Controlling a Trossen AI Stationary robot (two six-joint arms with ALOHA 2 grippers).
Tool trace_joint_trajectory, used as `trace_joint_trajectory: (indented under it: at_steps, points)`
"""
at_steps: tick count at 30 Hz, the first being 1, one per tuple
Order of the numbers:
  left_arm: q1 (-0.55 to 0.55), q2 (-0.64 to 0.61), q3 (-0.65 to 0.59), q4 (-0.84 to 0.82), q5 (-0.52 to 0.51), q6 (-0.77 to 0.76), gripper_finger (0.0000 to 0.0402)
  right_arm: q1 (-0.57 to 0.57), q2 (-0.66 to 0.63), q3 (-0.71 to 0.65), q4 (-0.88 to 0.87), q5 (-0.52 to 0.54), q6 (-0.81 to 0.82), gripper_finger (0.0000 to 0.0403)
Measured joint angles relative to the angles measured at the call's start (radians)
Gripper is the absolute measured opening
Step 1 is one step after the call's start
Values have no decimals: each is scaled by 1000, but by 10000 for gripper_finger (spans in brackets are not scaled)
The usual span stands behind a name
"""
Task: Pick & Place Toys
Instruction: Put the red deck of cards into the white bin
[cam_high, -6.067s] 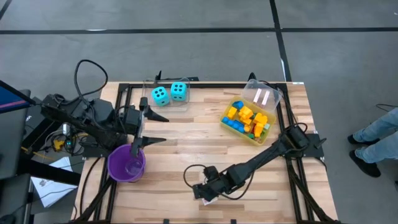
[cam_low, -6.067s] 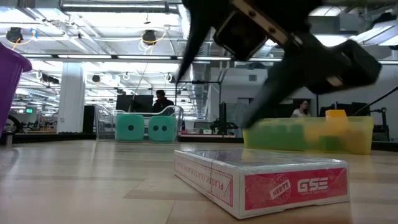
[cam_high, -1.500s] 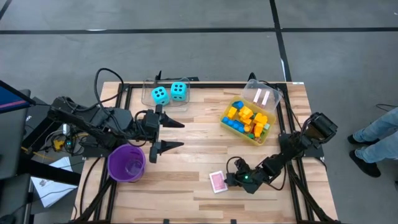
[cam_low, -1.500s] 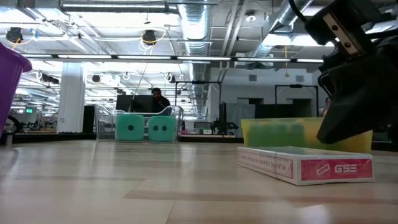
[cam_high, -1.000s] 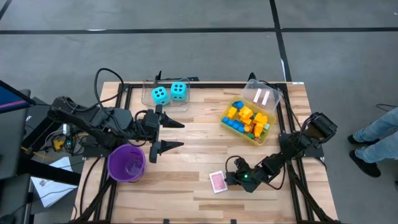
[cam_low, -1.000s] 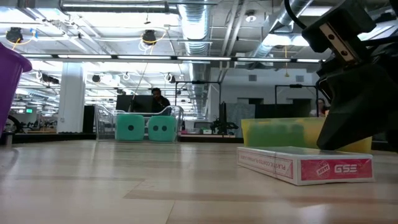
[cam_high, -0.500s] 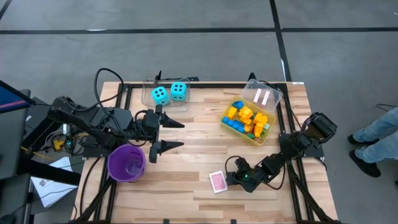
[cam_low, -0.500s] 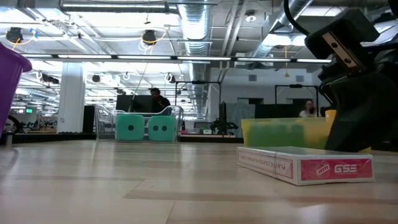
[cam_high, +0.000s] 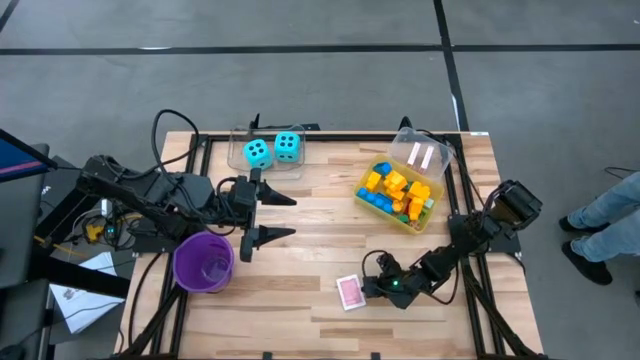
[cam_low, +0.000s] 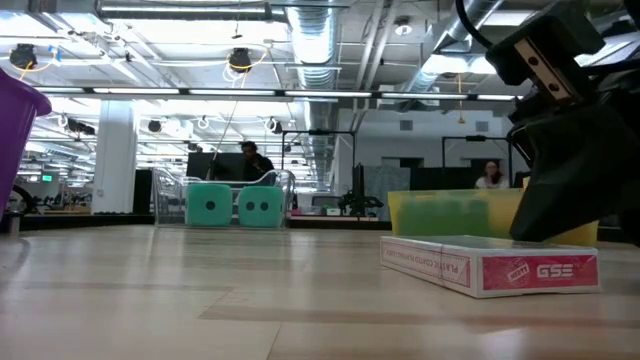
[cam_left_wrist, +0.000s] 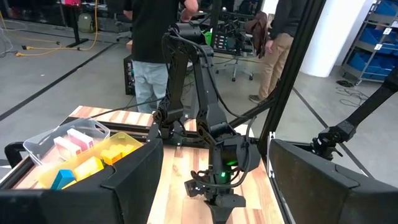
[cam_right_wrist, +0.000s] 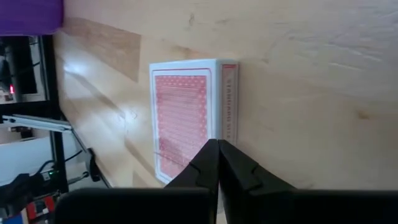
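My right pincer (cam_high: 368, 291) sits low on the bench (cam_high: 320, 225), fingers pressed together and empty, their tips just beside the long edge of the red card pack (cam_high: 349, 292). The pack lies flat near the front of the bench, well apart from everything else. With the fingers closed like that, I judge the pincer is placed to nudge or square up the pack rather than grasp it; to lift it I would have to spread the fingers first and straddle its narrow sides.

My left pincer (cam_high: 262, 214) hangs wide open over the left half of the bench, holding nothing, just beside the purple cup (cam_high: 204, 262). It looks parked there, clear of the right arm's reach.

The two cyan dice (cam_high: 272, 150) stand side by side inside a clear container (cam_high: 240, 142) at the far left edge. The bricks (cam_high: 396, 192), yellow, orange, blue and green, are heaped in the yellow bin (cam_high: 432, 210) at the far right, and pink cards (cam_high: 424, 156) rest in a clear tray (cam_high: 402, 142) touching that bin's far side. Of the toys, only the pack lies loose on the wood, so I take it as the piece in hand.
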Motion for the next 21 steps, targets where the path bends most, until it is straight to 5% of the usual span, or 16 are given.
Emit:
trace_joint_trajectory:
  at_steps: [21]
  points:
    - [0, 0, 0, -2, 0, 2, 287, -38, 0, 1, 14, -53, -34, 0]
